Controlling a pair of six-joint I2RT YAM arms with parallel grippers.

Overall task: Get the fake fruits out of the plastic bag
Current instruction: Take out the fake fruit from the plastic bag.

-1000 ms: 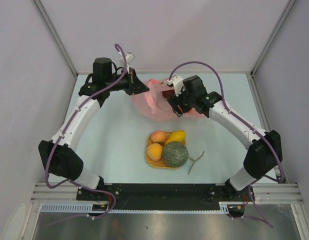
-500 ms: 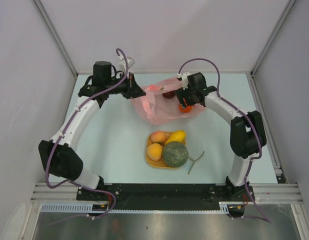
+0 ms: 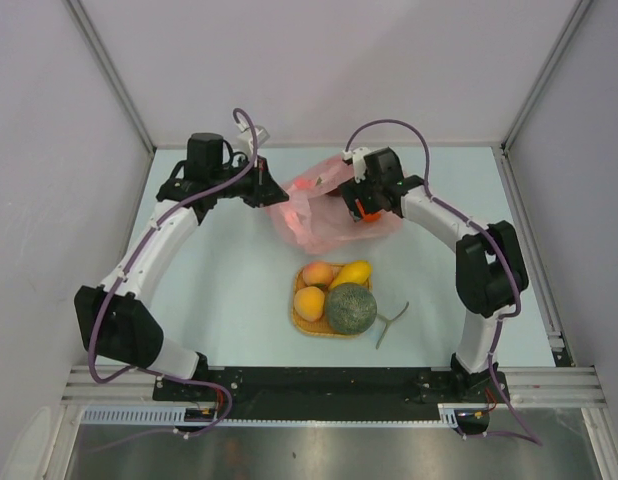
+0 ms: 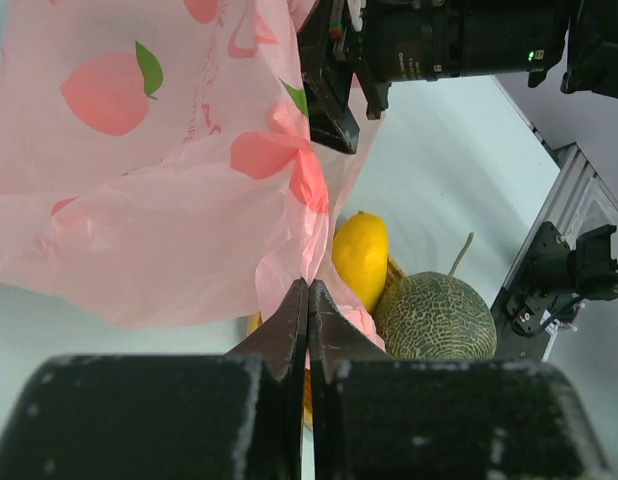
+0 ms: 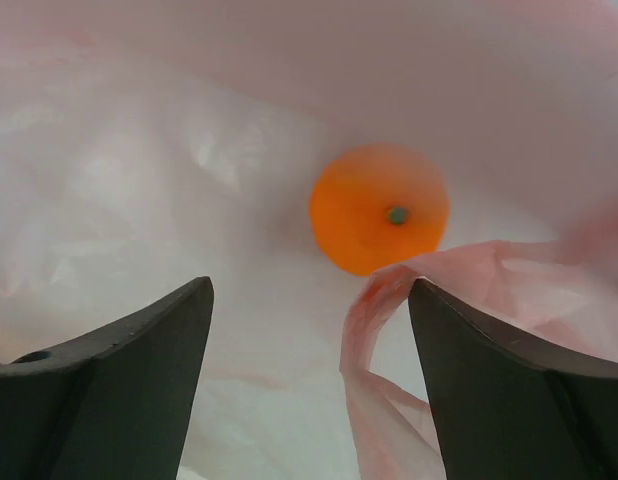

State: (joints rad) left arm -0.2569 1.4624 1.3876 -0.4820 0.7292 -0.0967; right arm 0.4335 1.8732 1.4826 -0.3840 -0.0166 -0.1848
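view from above of a pale table [image 3: 209,280] with two robot arms reaching to the far side. most of the task looks done: four fake fruits sit out of the bag on a small woven mat [image 3: 299,321] near the arm bases. these are a netted grey-green melon [image 3: 350,308], a yellow mango [image 3: 354,271] and two peach-orange round fruits [image 3: 317,273], all touching one another. the melon's stem pokes out to the right over the table.

the pink plastic bag [image 3: 314,215] lies crumpled beyond the mat, between the two grippers. the left gripper [image 3: 272,190] is clamped on a fold of the bag's edge; in its wrist view the two fingers meet tightly on the thin plastic and hold it up. the right gripper [image 3: 359,200] is at the bag's mouth with its fingers spread wide and holding nothing.

the right wrist view looks into the bag, where one small orange fruit [image 5: 379,208] rests on the plastic ahead of the spread fingers, not touched. so at least this fruit is left to take out. whether more fruit lies deeper in the bag cannot be told.
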